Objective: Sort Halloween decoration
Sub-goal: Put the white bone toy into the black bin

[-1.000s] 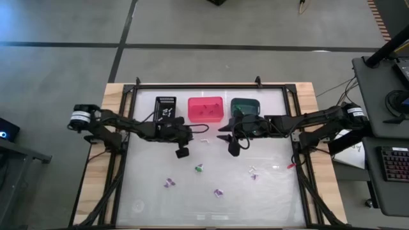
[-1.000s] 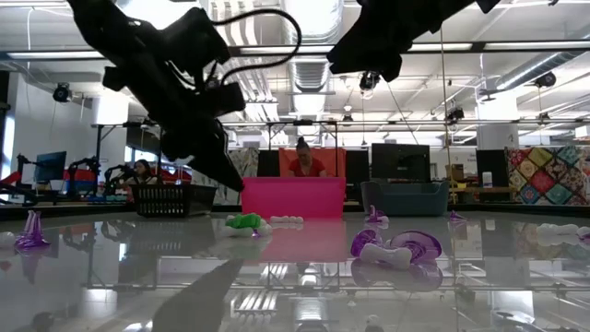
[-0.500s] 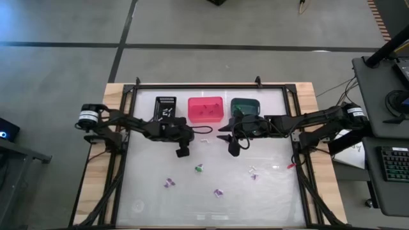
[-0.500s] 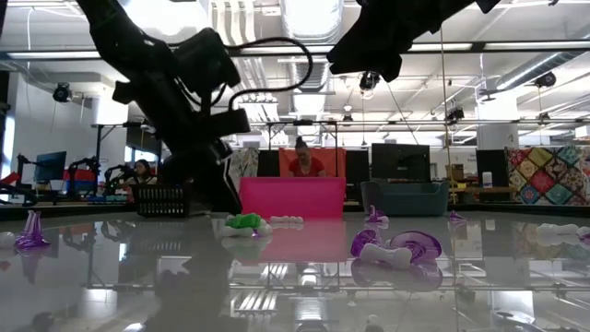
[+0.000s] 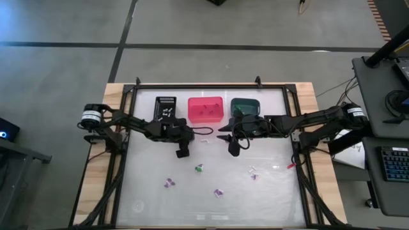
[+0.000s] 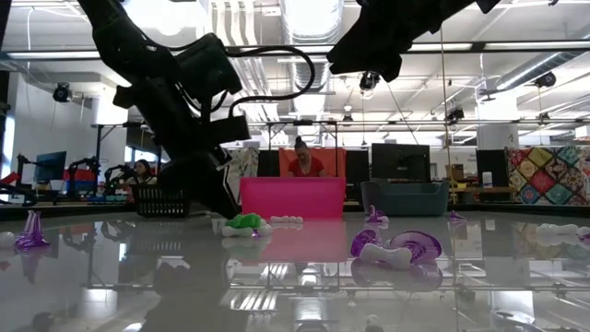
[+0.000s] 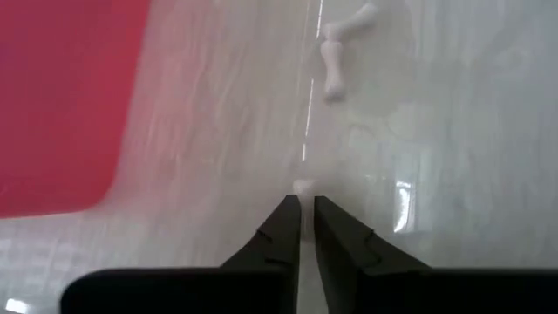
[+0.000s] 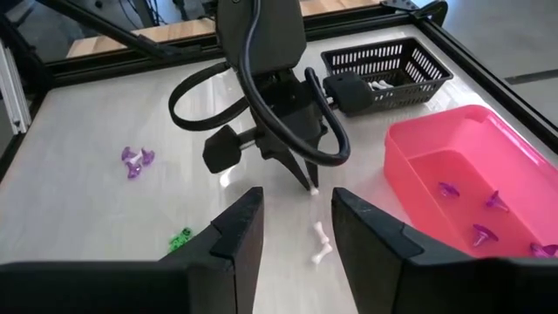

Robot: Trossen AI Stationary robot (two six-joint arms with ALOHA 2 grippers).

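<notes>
Your left gripper point(image 7: 304, 202) has come down to the table over the last second, and its fingers are now pinched almost together on a tiny white piece point(image 7: 302, 186) right at their tips, low in the middle of the left wrist frame. I read that as a grasp just closing, though whether the piece is truly held is not certain yet. In the high view the same gripper point(image 5: 181, 152) sits just below the pink bin point(image 5: 205, 109), left of centre.

Two more white bone-shaped trinkets point(image 7: 336, 74) lie untouched toward the top of the left wrist frame, with the pink bin's wall filling its left side. Purple pieces point(image 8: 485, 216) already rest inside that bin, and white ones show in the black bin point(image 5: 165, 108).

Your right gripper point(image 8: 296, 218) hangs partly open and empty, waiting in front of the teal bin point(image 5: 244, 107).

A green trinket point(image 5: 199, 168), purple ones point(image 5: 169, 183) and further white ones point(image 5: 253, 172) are scattered across the lower half of the high view, so plenty remains.
</notes>
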